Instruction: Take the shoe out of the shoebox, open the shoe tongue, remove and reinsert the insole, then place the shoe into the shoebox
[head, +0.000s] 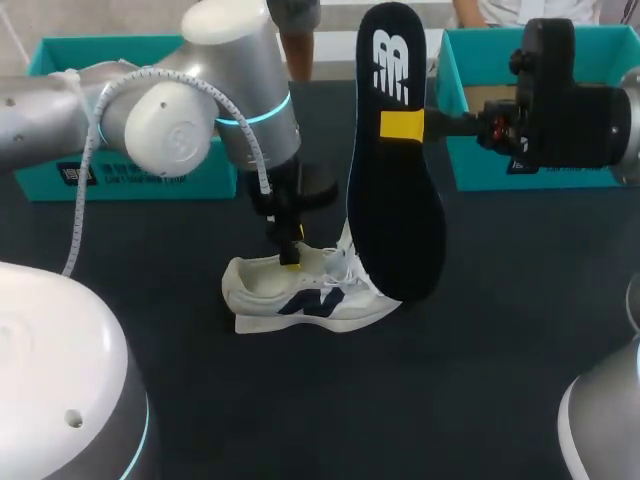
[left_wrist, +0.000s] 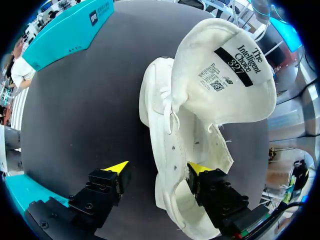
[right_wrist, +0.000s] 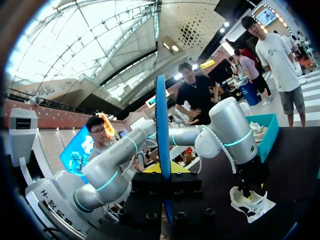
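Our left pincer (head: 290, 256) stands straight down over the middle of the shoe (head: 310, 296). Its fingers are apart. In the left wrist view one fingertip (left_wrist: 198, 168) is inside the shoe's (left_wrist: 165, 150) opening, against the inner wall. The other (left_wrist: 118, 166) hangs outside over the bare table (left_wrist: 75, 125), clear of the shoe's side. So the left pincer (left_wrist: 157, 168) straddles the shoe's wall without gripping it. Ahead of these fingers the tongue (left_wrist: 225, 75) is folded up and forward, its labelled underside facing the camera.

The shoe lies on its sole under the left pincer, white with a dark mark on its side, toe toward our right arm.

Our right pincer (head: 402, 127) is clamped on the insole (head: 395, 200), gripping it by one edge above its middle. The insole stands nearly upright, dark face toward us. Its heel end rises above the pincer and its toe end hangs below, in front of the shoe's toe. We cannot tell whether it touches the shoe. In the right wrist view the insole (right_wrist: 162, 130) shows edge-on between the closed fingers of the right pincer (right_wrist: 162, 172). The shoe (right_wrist: 252, 202) lies ahead and to one side.

A teal box (head: 455, 110) sits open just behind the right pincer. A second box (head: 130, 175) sits well beyond the left pincer.
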